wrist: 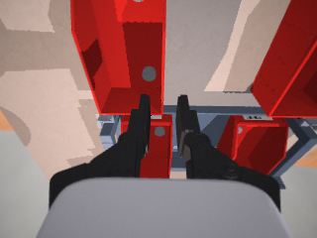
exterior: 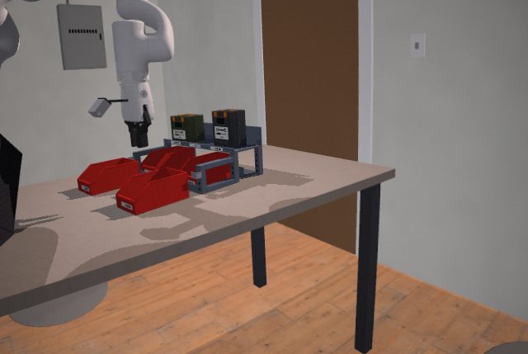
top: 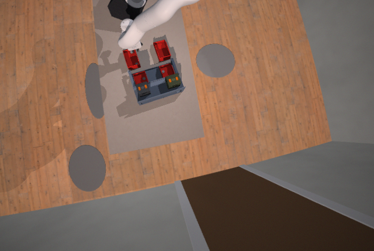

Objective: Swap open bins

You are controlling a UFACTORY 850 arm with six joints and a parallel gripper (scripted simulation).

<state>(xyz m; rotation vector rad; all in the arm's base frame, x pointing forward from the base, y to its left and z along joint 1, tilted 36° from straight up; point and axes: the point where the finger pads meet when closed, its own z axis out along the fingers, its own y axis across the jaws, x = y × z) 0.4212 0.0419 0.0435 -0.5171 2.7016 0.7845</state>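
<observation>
Overall, a white robot arm (top: 156,12) (exterior: 139,47) reaches over a bench (top: 163,127) (exterior: 307,196) (wrist: 40,99) from one short edge. Its gripper (top: 139,46) (exterior: 139,145) (wrist: 163,107) points down, fingers parted by a modest gap, with nothing between them. The fingertips hang above one side wall of the red bin with grey parts (top: 131,59) (exterior: 148,192) (wrist: 114,64), apart from it.

That bin stands on the bench, nearer the long edge at the front of the exterior view. The empty red bin (top: 162,50) (exterior: 106,177) (wrist: 292,64) stands level on the bench too, beside it with a space between, toward the opposite long edge.

Beyond both, toward the far short edge and its corners, stands a blue-grey shelf (top: 158,91) (exterior: 258,162) (wrist: 238,110). Its middle place has no bin; a red shelf bin sits on each side, one (top: 139,77) (exterior: 219,174) (wrist: 159,156) nearer the front long edge, the other (top: 166,70) (exterior: 172,157) (wrist: 263,146) farther. On its upper board rest a dark grey box (top: 143,89) (exterior: 228,128) and an olive box (top: 173,81) (exterior: 187,127).
</observation>
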